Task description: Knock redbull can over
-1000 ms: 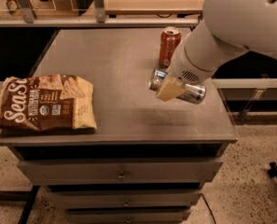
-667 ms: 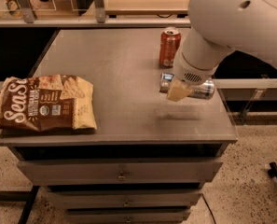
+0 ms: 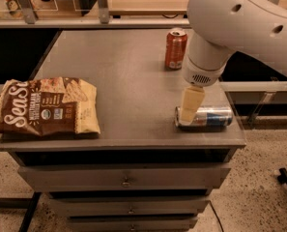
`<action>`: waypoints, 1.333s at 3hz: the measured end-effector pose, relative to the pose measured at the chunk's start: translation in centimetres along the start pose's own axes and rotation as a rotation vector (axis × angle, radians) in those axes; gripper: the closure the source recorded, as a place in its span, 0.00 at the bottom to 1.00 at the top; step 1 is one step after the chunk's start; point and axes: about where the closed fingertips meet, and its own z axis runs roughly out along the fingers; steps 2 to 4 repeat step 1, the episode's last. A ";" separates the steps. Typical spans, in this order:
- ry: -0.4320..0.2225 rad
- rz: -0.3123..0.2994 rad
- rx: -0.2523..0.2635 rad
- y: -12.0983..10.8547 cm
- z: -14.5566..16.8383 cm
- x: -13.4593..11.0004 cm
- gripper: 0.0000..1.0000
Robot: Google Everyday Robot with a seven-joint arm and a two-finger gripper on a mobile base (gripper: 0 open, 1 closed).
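The redbull can (image 3: 208, 116), slim and silver-and-blue, lies on its side near the front right edge of the grey table (image 3: 128, 81), its long axis running left to right. My gripper (image 3: 190, 106) hangs from the large white arm and reaches down to the can's left end, where its cream tip overlaps the can. The shorter orange-red soda can (image 3: 175, 48) stands upright farther back on the table, behind the gripper.
A brown-and-cream bag of chips (image 3: 46, 105) lies flat at the table's front left. The table is a drawer cabinet with its front edge just before the lying can. A shelf rail (image 3: 85, 22) runs behind the table.
The redbull can has shifted toward the front right edge of the table and now lies flat along it. My gripper has followed it forward and down.
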 end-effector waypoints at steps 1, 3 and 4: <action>0.000 0.000 0.000 0.0 0.0 0.0 0.00; 0.000 0.000 0.000 0.0 0.0 0.0 0.00; 0.000 0.000 0.000 0.0 0.0 0.0 0.00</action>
